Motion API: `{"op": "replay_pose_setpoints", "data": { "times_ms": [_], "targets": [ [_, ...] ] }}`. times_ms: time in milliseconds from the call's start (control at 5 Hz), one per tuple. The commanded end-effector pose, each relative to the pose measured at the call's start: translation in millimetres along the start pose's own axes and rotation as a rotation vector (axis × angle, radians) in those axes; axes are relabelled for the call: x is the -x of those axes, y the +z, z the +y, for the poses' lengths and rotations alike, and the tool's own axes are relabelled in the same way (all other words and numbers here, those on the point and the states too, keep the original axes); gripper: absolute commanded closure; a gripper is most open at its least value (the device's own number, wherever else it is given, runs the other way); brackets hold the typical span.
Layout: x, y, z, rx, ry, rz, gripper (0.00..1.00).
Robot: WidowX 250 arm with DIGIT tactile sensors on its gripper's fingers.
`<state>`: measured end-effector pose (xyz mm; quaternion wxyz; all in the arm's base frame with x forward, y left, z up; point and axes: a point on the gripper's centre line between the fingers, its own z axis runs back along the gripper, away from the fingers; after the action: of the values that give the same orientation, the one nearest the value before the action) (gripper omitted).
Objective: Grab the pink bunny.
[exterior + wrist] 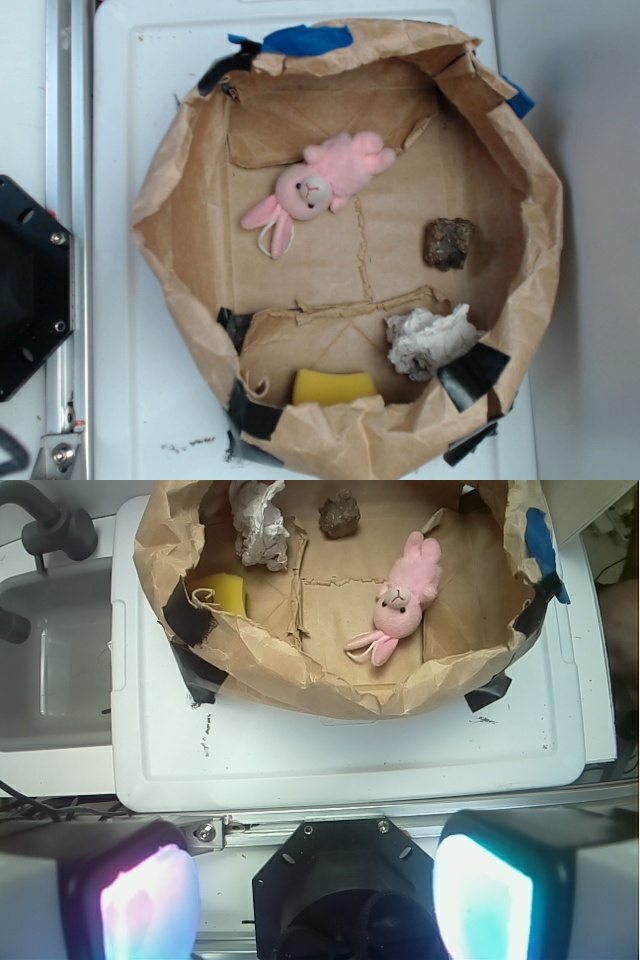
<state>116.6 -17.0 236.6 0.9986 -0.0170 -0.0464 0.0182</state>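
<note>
One pink bunny (325,185) is lying on the floor of the brown paper basin (170,200), toward its upper-middle in the exterior view. Its long axis is running diagonally, ears pointing lower left, feet upper right. Also lying inside: one white tissue wad (430,340), one yellow sponge (333,386), one dark lump (448,243). The gripper (315,895) is hovering well apart over the bench edge, its fingers (482,895) standing spread wide, holding nothing.
</note>
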Motion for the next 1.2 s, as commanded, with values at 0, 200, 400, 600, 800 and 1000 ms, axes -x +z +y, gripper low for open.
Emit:
{"op": "replay_pose_setpoints", "data": {
  "times_ms": [0,200,400,600,800,1000],
  "targets": [
    [0.0,0.0,0.0,0.000,0.000,0.000,0.00],
    [-37.3,-10.0,7.4,0.007,0.050,0.020,0.00],
    [-75.3,-23.9,22.6,-0.001,0.113,0.026,0.00],
    [-107.2,-43.5,40.2,-0.014,0.254,-0.019,0.00],
    [-127.1,-55.9,46.6,0.004,0.416,-0.046,0.00],
    [-127.1,-55.9,46.6,0.004,0.416,-0.046,0.00]
  ]
}}
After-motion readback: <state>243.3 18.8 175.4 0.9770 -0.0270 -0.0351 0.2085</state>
